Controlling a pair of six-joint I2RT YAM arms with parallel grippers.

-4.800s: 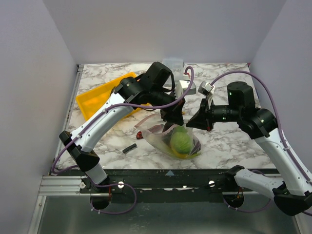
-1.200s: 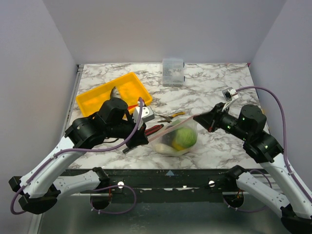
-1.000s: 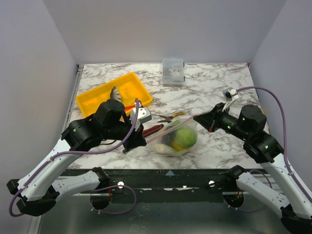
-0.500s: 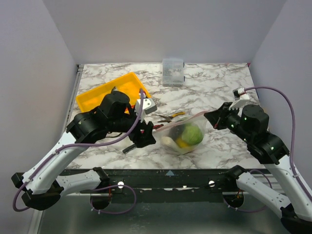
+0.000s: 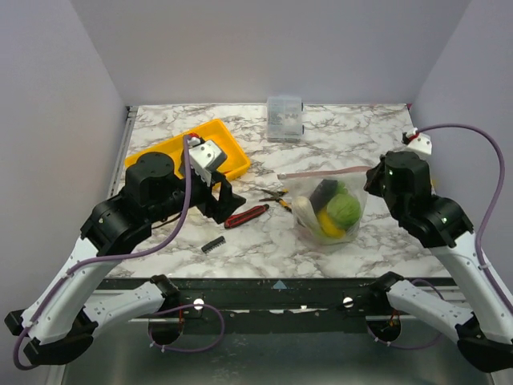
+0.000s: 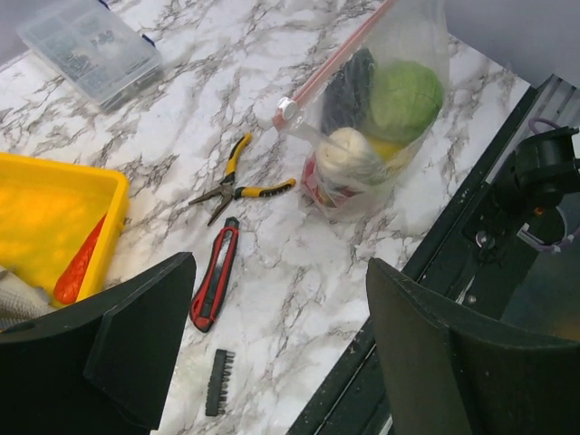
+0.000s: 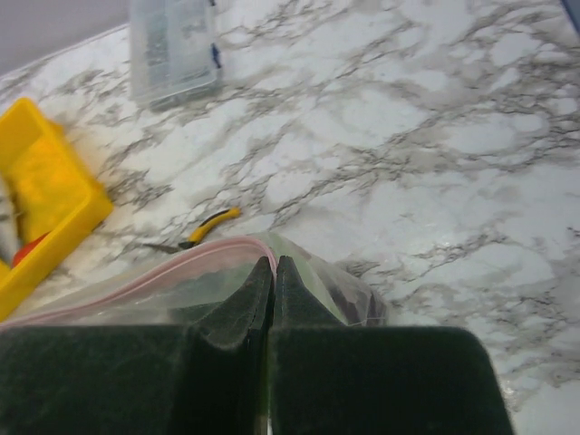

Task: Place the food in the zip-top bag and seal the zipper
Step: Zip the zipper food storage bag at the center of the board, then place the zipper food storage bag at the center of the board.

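Though shut before, left claw [image 6: 281, 299] agape.

No text, label or number is readable.

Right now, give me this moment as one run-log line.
left gripper: open, empty | right gripper: shut on zipper, zip-top bag held upright | inside: green cabbage, yellow fruit

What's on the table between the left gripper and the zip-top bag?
Two tools: a red-handled knife nearer the left gripper, yellow-handled pliers nearer the zip-top bag. The top and left wrist views both show them.
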